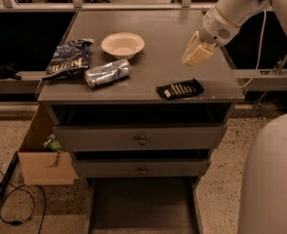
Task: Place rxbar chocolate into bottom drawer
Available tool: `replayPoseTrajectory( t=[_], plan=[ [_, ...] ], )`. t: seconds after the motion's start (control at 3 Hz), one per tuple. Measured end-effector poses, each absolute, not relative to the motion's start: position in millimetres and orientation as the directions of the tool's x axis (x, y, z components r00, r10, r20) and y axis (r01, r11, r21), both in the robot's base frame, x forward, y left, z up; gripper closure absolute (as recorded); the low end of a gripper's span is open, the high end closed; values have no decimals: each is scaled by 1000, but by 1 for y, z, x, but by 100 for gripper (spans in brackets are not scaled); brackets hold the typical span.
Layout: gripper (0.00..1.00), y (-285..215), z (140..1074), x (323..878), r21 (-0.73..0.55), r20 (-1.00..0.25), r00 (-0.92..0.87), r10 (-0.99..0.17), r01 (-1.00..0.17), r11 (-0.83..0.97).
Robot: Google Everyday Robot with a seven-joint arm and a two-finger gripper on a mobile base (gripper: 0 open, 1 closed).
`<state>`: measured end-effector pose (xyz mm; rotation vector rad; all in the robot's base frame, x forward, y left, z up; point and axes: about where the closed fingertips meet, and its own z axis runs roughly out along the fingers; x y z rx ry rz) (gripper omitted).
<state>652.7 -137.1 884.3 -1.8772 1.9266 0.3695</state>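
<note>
- One gripper (197, 51) hangs over the right side of the cabinet top (173, 28), just far of the rxbar chocolate (180, 89) and apart from it. You cannot tell from this view whether it is open or closed. It carries nothing you can see.
- The rxbar chocolate lies flat and skewed, right of centre, close to the near edge of the top. A thin wrapper gives little to pinch, so a descent that lands slightly off will likely shove it rather than grasp it. A shove toward the near side could send it over the edge.
- The wrapper looks slick. A hold on one corner only may slip loose on the way down.
- The bottom drawer (141, 206) stands pulled out, low and near, under the two closed upper drawers (141, 139). The arm must come round the near edge of the top, so you risk clipping that edge or a drawer front.
- Let go too high or too far to the near side, and the bar may skid out of the shallow tray onto the floor.
- The crushed can (107, 73), chip bag (68, 58) and bowl (123, 45) lie well apart to the left. Only a wide swing would disturb them.
</note>
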Motion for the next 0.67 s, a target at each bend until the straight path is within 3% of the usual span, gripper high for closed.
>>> replayPoseTrajectory(
  t=[0.33, 0.67],
  plan=[
    [100, -151, 902, 642, -134, -471, 1, -882, -988, 70],
    [84, -151, 903, 642, -140, -472, 1, -882, -988, 73]
  ],
)
